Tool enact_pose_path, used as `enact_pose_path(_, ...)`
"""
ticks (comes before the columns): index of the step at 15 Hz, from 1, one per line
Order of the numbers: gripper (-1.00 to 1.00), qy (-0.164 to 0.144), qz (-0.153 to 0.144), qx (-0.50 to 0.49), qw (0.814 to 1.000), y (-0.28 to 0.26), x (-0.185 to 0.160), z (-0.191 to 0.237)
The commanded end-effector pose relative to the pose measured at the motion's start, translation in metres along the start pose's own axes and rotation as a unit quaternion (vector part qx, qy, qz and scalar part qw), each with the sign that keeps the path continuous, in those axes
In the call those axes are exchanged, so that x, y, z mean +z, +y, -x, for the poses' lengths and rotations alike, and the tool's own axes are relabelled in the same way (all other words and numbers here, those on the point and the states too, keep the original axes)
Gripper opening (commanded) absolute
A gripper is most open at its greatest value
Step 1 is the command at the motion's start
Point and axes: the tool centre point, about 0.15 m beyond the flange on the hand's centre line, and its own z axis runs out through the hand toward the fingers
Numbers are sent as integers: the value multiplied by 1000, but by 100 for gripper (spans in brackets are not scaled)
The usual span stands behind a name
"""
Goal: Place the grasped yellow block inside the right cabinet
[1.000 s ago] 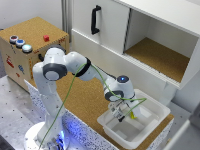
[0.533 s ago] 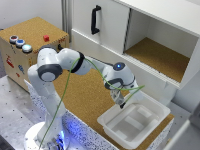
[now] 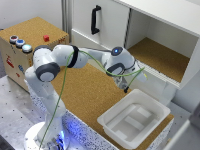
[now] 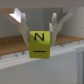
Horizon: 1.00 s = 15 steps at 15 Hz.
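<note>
In the wrist view, the yellow block (image 4: 40, 43) fills the centre, clamped between the two pale fingers (image 4: 23, 31), which are closed against its opposite sides. Two of its sides show: one marked with a black "N", the one below it with a short black bar; its long axis cannot be determined. In the exterior view, the gripper (image 3: 127, 88) hangs above the cork-topped desk (image 3: 85, 95), near the white plastic tray (image 3: 132, 119). Beyond it stands the right cabinet (image 3: 160, 55), open-fronted, white-walled, with a brown cork floor. The block is outside it, in front of its lower edge.
</note>
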Motion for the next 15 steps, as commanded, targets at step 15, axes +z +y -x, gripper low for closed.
enact_pose_path(15,-100,-63,-191,-195,960,-37,92,-80)
